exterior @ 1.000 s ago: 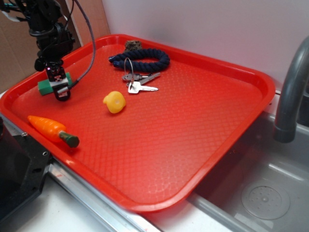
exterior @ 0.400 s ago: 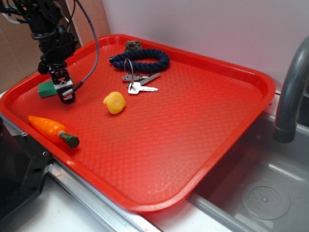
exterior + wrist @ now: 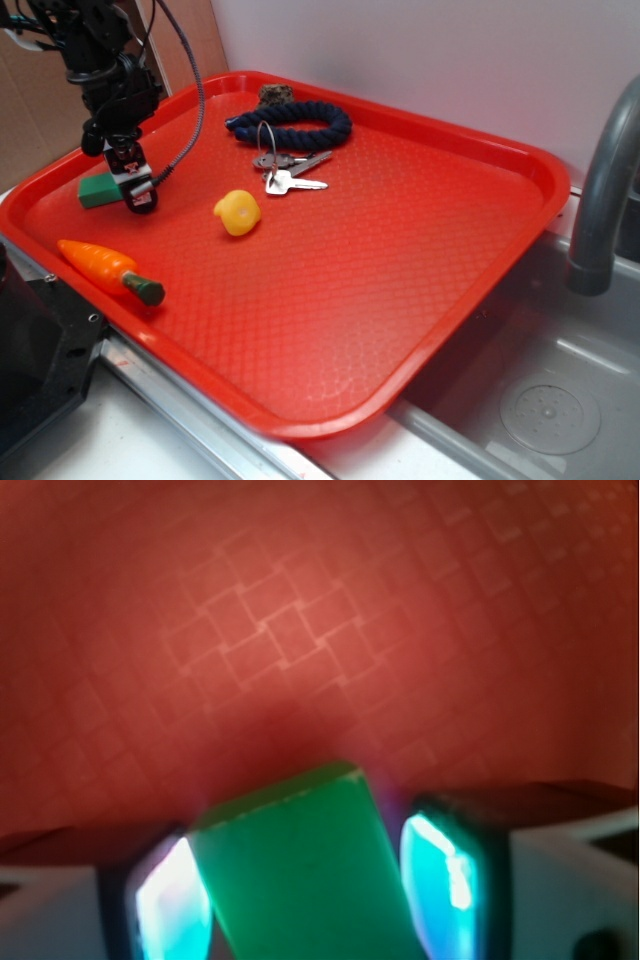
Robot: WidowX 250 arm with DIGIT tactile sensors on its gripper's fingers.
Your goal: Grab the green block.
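At the far left of the exterior view the small flat green rectangular block [image 3: 98, 189] is found lying near the left rim of the red textured plastic tray [image 3: 420, 250], and the black robot gripper [image 3: 137, 192] is seen planted right at its near end, fingertips down at tray level. From the wrist view the block [image 3: 305, 870] is framed squarely between the two glowing pads [image 3: 168, 900], one on each side; the jaws are still mostly open around it, with slim gaps seemingly left on both sides, though whether the pads are already touching cannot be told through the blur. The block is judged to be resting on the tray, not lifted. So the approach and the lining-up look done; what appears left is the final squeeze and then a lift clear of the tray. Just in front of the block, by the tray's front-left edge, an orange toy carrot with a dark green tip [image 3: 108, 270] is seen, apart from the action. Moving right, a small yellow rounded toy [image 3: 237, 212] sits near the gripper but untouched. Behind it a set of metal keys on a ring [image 3: 283, 170] is laid just beside a dark blue coiled rope [image 3: 290, 124]. At the far right a grey tap [image 3: 605, 180] is raised over a steel sink [image 3: 540, 400].
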